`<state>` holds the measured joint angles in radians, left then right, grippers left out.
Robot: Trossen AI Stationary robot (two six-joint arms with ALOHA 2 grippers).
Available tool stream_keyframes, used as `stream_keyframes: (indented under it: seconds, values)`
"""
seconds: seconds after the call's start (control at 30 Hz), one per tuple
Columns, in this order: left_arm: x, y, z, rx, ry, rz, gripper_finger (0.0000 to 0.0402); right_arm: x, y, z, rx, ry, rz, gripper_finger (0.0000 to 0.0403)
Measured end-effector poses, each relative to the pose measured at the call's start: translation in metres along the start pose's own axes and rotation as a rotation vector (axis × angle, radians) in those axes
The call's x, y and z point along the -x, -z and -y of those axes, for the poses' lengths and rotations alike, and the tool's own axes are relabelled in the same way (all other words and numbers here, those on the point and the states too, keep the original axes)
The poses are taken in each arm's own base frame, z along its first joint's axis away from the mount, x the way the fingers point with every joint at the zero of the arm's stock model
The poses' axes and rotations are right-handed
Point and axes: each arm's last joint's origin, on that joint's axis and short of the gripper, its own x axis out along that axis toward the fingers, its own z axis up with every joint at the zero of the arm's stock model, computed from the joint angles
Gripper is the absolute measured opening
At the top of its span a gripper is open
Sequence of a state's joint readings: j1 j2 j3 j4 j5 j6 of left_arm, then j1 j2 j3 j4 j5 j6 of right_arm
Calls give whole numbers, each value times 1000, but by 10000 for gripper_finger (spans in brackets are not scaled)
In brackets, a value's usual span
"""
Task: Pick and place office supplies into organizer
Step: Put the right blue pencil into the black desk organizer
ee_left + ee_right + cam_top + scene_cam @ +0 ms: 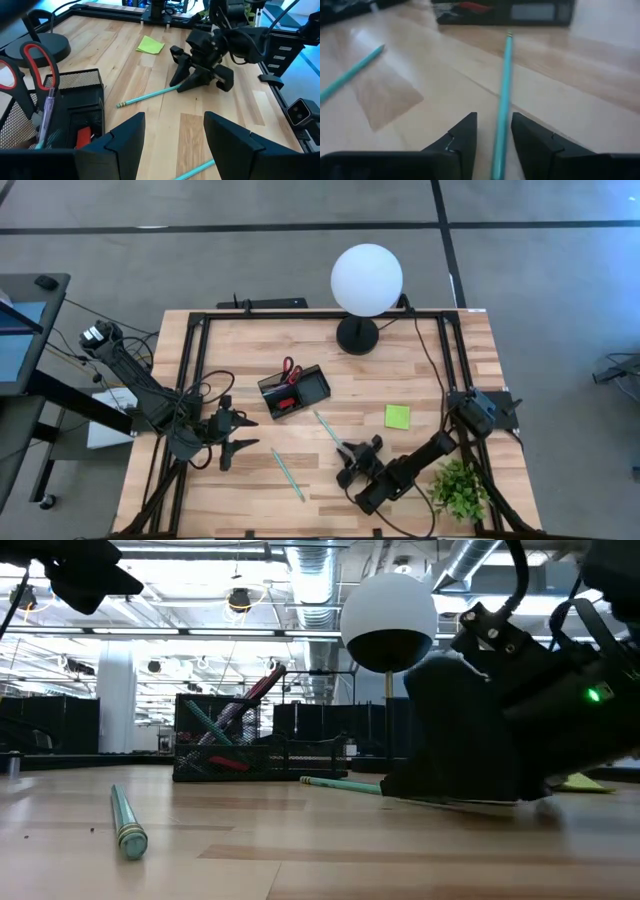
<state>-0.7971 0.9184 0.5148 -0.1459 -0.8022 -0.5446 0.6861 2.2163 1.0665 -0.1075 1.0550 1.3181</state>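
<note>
Straddling a teal pen (503,100) on the table (420,380), the right gripper (350,463) holds its fingers slightly apart either side, not visibly pinching. Left gripper (232,438) at nine o'clock hangs spread. Organizer (293,392) sits at eleven, lamp (366,280) beyond at twelve.

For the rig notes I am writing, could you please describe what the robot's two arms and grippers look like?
Both arms are black and jointed. The left gripper and right gripper each end in two dark, wedge-shaped fingers. Loose black cables run along both arms, and a small green light glows on the right arm's wrist.
</note>
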Motion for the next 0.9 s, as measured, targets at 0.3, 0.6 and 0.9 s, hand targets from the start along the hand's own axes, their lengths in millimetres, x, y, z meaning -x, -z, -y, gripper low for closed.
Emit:
stream_keyframes:
  seconds: [0.3, 0.6, 0.9]
  values:
    - [0, 0, 0, 0, 8, -4, 199, -4, 0, 4, -11, 25, 6, 97]
    - [0, 3, -1, 14, 3, -36, 199, -6, 3, 5, 2, 35, 18, 80]
    - [0, 5, -3, 18, -9, -49, 199, -8, 2, 4, 74, 44, 16, 58]
